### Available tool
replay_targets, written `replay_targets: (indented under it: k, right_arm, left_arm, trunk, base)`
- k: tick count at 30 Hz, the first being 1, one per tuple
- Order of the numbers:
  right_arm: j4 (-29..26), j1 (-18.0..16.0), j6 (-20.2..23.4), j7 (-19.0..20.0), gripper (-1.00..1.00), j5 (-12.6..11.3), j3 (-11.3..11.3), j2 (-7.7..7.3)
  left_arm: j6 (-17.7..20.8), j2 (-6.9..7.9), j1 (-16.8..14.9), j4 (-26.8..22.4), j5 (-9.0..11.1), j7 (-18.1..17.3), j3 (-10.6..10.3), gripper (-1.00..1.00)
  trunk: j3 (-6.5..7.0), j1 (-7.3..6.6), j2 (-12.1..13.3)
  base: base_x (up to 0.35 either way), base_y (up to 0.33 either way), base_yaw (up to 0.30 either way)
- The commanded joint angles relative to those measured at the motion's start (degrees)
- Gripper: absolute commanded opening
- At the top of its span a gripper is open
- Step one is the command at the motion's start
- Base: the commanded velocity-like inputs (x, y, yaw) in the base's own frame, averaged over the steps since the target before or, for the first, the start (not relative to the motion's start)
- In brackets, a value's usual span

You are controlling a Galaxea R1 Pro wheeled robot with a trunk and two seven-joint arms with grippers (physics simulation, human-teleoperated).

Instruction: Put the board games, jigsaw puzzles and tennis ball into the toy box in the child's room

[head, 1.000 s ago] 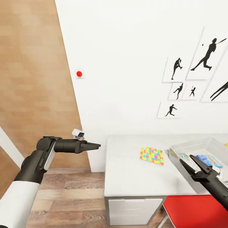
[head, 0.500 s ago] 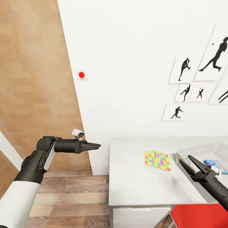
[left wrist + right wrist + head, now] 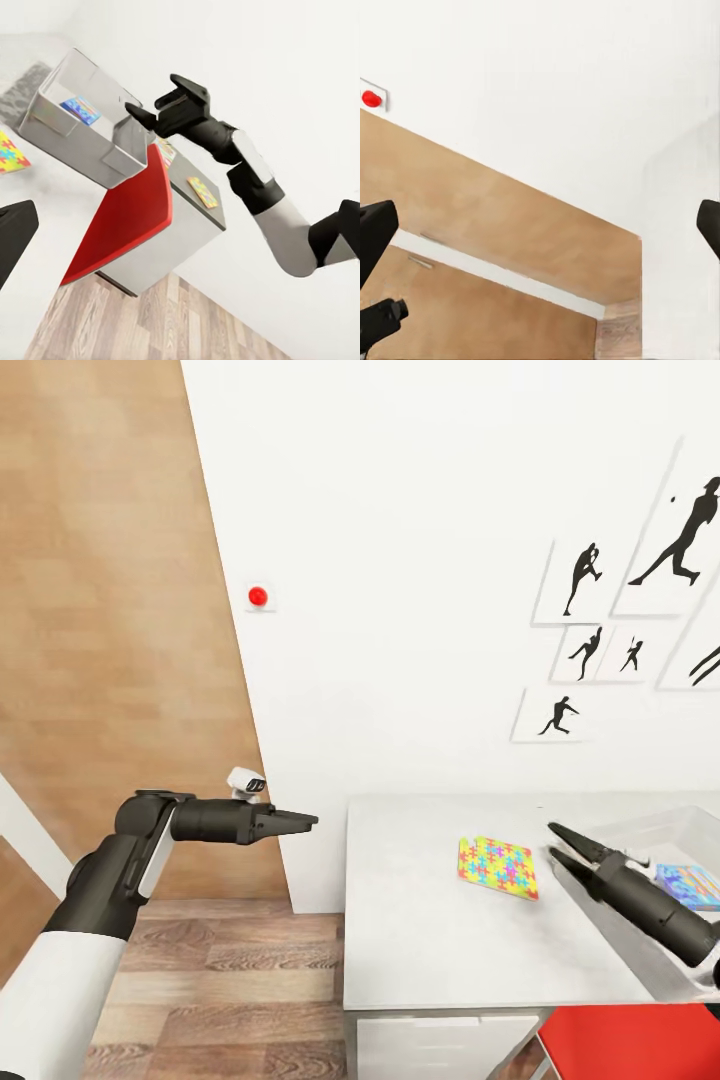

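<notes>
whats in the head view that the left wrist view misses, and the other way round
Head view alone: the left gripper held off the table's end, open, the red wall button and silhouette pictures.

Left wrist view alone: a small card lying on the cabinet top beyond the toy box.

Both: the open right gripper at the toy box rim, a jigsaw puzzle on the table, a colourful item in the box, the red surface.

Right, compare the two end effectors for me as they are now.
The left end effector hangs open over the wood floor, beside the table; the right end effector is open above the table, next to the jigsaw puzzle at the toy box rim. The left points level toward the wall; the right angles up and leftward. Both are black and empty.
</notes>
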Motion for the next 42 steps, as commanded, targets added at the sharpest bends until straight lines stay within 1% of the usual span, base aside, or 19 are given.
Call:
replay_targets:
  k: [1, 4, 6, 8, 9, 11, 13, 14, 16, 18, 20, 24, 26, 28, 30, 34, 36, 40, 42]
  right_arm:
    - [-0.09, -3.1, 2.22, -5.26, 1.0, 0.34, 0.29, 0.24]
    - [0.04, -11.98, 5.99, -21.41, 1.0, 0.34, 3.34, 0.9]
    - [0.32, -15.14, 6.53, -26.65, 1.0, 0.38, 5.0, 1.34]
    - [1.96, -20.93, 7.11, -36.9, 1.0, 0.43, 9.0, 2.45]
    - [2.68, -22.26, 7.18, -39.36, 1.0, 0.44, 10.05, 2.82]
    - [6.13, -27.2, 7.37, -48.39, 1.0, 0.51, 13.92, 4.55]
    - [11.36, -31.61, 7.45, -55.91, 1.0, 0.73, 17.02, 6.63]
    - [15.37, -33.74, 7.5, -59.06, 1.0, 0.86, 18.07, 7.69]
    - [23.49, -37.43, 7.54, -63.23, 1.0, 1.04, 19.19, 9.02]
    - [30.97, -40.44, 7.52, -65.07, 1.0, 1.17, 19.77, 9.62]
    - [35.91, -42.31, 7.51, -65.85, 1.0, 1.3, 20.04, 9.85]
    - [38.98, -43.39, 7.34, -66.29, 1.0, 1.57, 20.3, 9.8]
    - [39.61, -43.58, 6.67, -66.37, 1.0, 2.51, 20.38, 9.56]
    - [39.93, -43.67, 5.6, -66.36, 1.0, 4.52, 20.39, 9.33]
    - [40.16, -43.73, 4.71, -66.37, 1.0, 8.71, 20.32, 9.16]
    - [40.34, -43.81, 4.12, -66.36, 1.0, 13.83, 20.12, 9.03]
    - [40.38, -43.84, 3.22, -66.36, 1.0, 15.43, 19.91, 8.94]
    - [40.38, -43.86, 1.41, -66.4, 1.0, 17.04, 20.23, 8.84]
    - [40.39, -43.86, 0.89, -66.43, 1.0, 19.16, 20.37, 8.83]
  left_arm:
    - [0.62, 0.08, -0.05, -0.01, 0.06, -0.18, -0.1, 1.0]
    - [0.62, 0.17, -0.05, -0.01, 0.06, -0.18, -0.05, 1.0]
    - [0.62, 0.19, -0.05, -0.01, 0.06, -0.18, -0.04, 1.0]
    - [0.62, 0.2, -0.05, -0.01, 0.06, -0.18, -0.03, 1.0]
    - [0.62, 0.21, -0.05, -0.01, 0.06, -0.18, -0.02, 1.0]
    - [0.62, 0.26, -0.05, 0.04, 0.06, -0.18, 0.03, 1.0]
    - [0.62, 0.32, -0.05, 0.06, 0.06, -0.18, 0.36, 1.0]
    - [0.62, 0.38, -0.05, 0.1, 0.06, -0.18, 0.85, 1.0]
    - [0.62, 0.47, -0.05, 0.15, 0.06, -0.18, 1.87, 1.0]
    - [0.62, 0.86, -0.05, 0.26, 0.06, -0.18, 2.69, 1.0]
    - [0.62, 1.1, -0.05, 0.7, 0.06, -0.18, 3.17, 1.0]
    - [0.62, 1.23, -0.05, 1.18, 0.06, -0.18, 3.54, 1.0]
    - [0.62, 1.25, -0.05, 1.29, 0.06, -0.18, 3.61, 1.0]
    - [0.62, 1.26, -0.05, 1.34, 0.06, -0.18, 3.64, 1.0]
    - [0.62, 1.27, -0.05, 1.36, 0.06, -0.18, 3.66, 1.0]
    - [0.62, 1.27, -0.05, 1.38, 0.06, -0.18, 3.55, 1.0]
    - [0.62, 1.27, -0.05, 1.38, 0.06, -0.18, 3.52, 1.0]
    - [0.62, 1.27, -0.05, 1.39, 0.03, -0.18, 3.5, 1.0]
    - [0.62, 1.27, -0.05, 1.38, 0.01, -0.18, 3.5, 1.0]
  trunk:
    - [-0.13, 0.03, -0.13]
    - [-0.13, 0.03, -0.13]
    - [-0.13, 0.03, -0.13]
    - [-0.13, 0.03, -0.13]
    - [-0.13, 0.03, -0.13]
    - [-0.13, 0.03, -0.13]
    - [-0.13, 0.03, -0.13]
    - [-0.13, 0.03, -0.13]
    - [-0.13, 0.03, -0.13]
    - [-0.13, 0.03, -0.13]
    - [-0.13, 0.03, -0.13]
    - [-0.13, 0.03, -0.13]
    - [-0.13, 0.03, -0.13]
    - [-0.13, 0.03, -0.13]
    - [-0.13, 0.03, -0.13]
    - [-0.13, 0.03, -0.13]
    - [-0.13, 0.03, -0.13]
    - [-0.13, 0.03, -0.13]
    - [-0.13, 0.03, -0.13]
  base:
    - [0.0, 0.0, 0.0]
    - [0.0, 0.0, 0.0]
    - [0.0, 0.0, 0.0]
    - [0.0, 0.0, 0.0]
    - [0.0, 0.0, 0.0]
    - [0.0, 0.0, 0.0]
    - [0.0, 0.0, 0.0]
    - [0.0, 0.0, 0.0]
    - [0.0, 0.003, 0.0]
    - [0.0, 0.086, 0.0]
    - [0.032, 0.191, 0.0]
    - [0.047, 0.12, 0.0]
    - [0.017, 0.042, 0.0]
    - [0.009, 0.021, 0.0]
    - [0.004, 0.01, 0.0]
    - [0.002, 0.004, 0.0]
    - [0.0, 0.001, 0.0]
    - [0.001, 0.0, 0.0]
    - [0.052, 0.0, 0.0]
